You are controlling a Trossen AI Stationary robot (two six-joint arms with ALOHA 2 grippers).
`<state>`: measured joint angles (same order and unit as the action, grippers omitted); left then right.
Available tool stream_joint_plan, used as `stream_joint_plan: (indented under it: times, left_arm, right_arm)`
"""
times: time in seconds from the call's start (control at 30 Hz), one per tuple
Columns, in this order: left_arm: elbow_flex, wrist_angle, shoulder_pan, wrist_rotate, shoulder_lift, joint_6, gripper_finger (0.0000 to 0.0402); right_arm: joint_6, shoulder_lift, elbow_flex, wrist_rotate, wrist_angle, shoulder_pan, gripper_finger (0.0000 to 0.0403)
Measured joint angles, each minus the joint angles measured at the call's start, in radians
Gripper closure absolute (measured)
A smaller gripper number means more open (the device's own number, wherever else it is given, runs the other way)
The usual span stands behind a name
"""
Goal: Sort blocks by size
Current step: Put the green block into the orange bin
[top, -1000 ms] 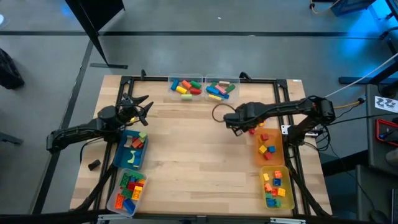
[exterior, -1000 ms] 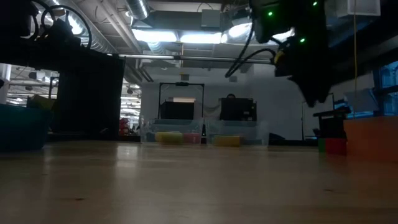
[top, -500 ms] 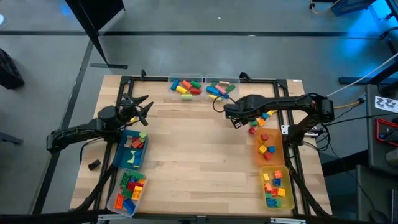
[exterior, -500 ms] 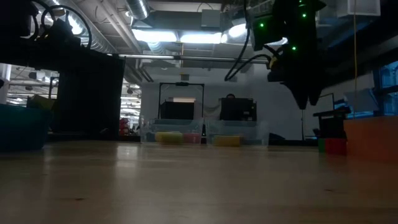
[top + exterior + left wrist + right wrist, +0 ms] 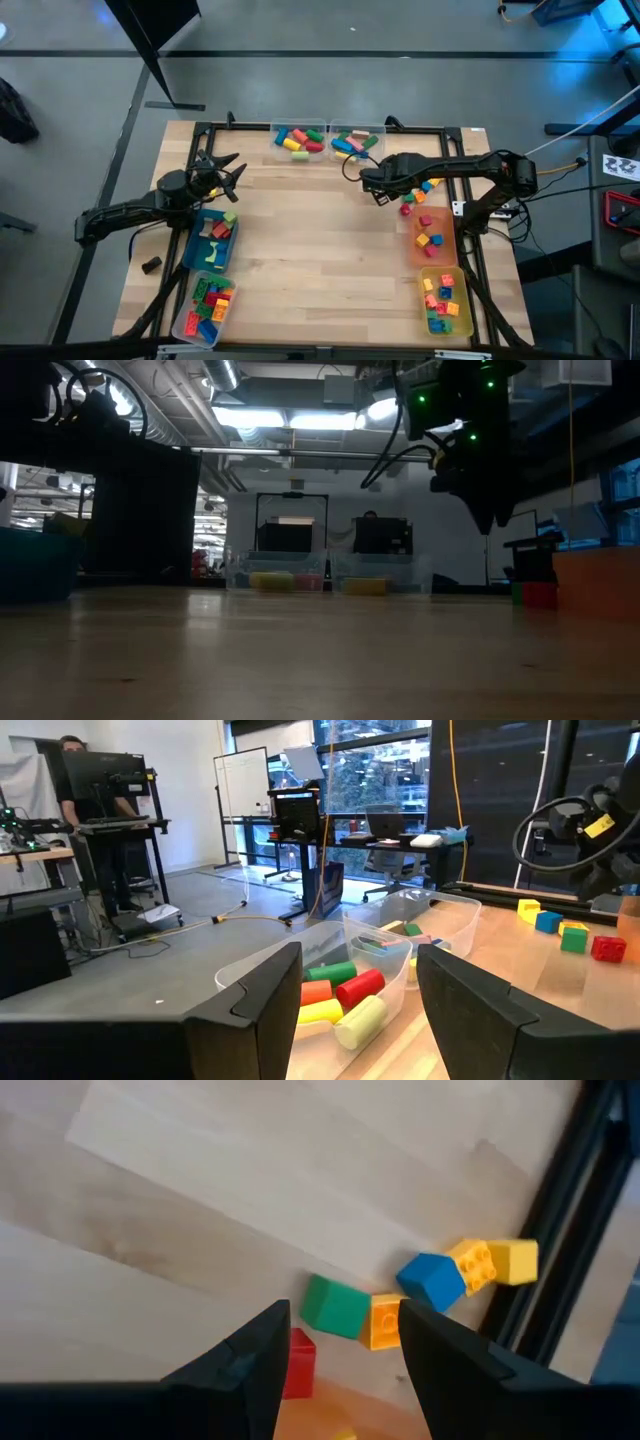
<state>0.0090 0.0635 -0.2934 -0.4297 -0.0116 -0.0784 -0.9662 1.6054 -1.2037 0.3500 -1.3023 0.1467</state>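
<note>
While right gripper (image 5: 381, 196) is hovering open and empty over table (image 5: 310, 250), loose blocks (image 5: 418, 192) are lying at its 3 o'clock. Next: reaching down, pinching one. Left gripper (image 5: 222, 168) is waiting open, 9 o'clock side.

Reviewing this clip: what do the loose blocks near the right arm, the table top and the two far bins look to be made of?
Loose blocks: likely moulded plastic, going by their solid bright colours, crisp edges and studs on the orange one.
Table top: pale wood, apparently planked, with visible grain and seams, matte.
Far bins: clear plastic, slightly glossy; the blocks inside show through the walls.
</note>
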Motion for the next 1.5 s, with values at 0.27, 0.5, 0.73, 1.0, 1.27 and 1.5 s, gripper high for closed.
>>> stream_joint_plan:
  times: [0.27, 0.5, 0.73, 1.0, 1.27, 1.5]
  left_arm:
    - [0.000, 0.000, 0.000, 0.000, 0.000, 0.000, 0.0217]
    - [0.000, 0.000, 0.000, 0.000, 0.000, 0.000, 0.0217]
    - [0.000, 0.000, 0.000, 0.000, 0.000, 0.000, 0.0217]
    - [0.000, 0.000, 0.000, 0.000, 0.000, 0.000, 0.0217]
    - [0.000, 0.000, 0.000, 0.000, 0.000, 0.000, 0.0217]
    - [0.000, 0.000, 0.000, 0.000, 0.000, 0.000, 0.0217]
  right_arm:
    - [-0.205, 0.000, 0.045, -0.030, -0.049, 0.005, 0.0214]
    - [-0.206, -0.001, 0.113, -0.063, 0.005, 0.005, 0.0214]
    - [-0.201, -0.001, 0.235, -0.055, 0.146, 0.005, 0.0214]
    - [-0.178, -0.001, 0.349, -0.048, 0.298, 0.032, 0.0214]
    - [-0.186, -0.004, 0.371, -0.037, 0.338, 0.065, 0.0214]
    - [-0.205, -0.004, 0.371, -0.047, 0.393, 0.064, 0.0214]
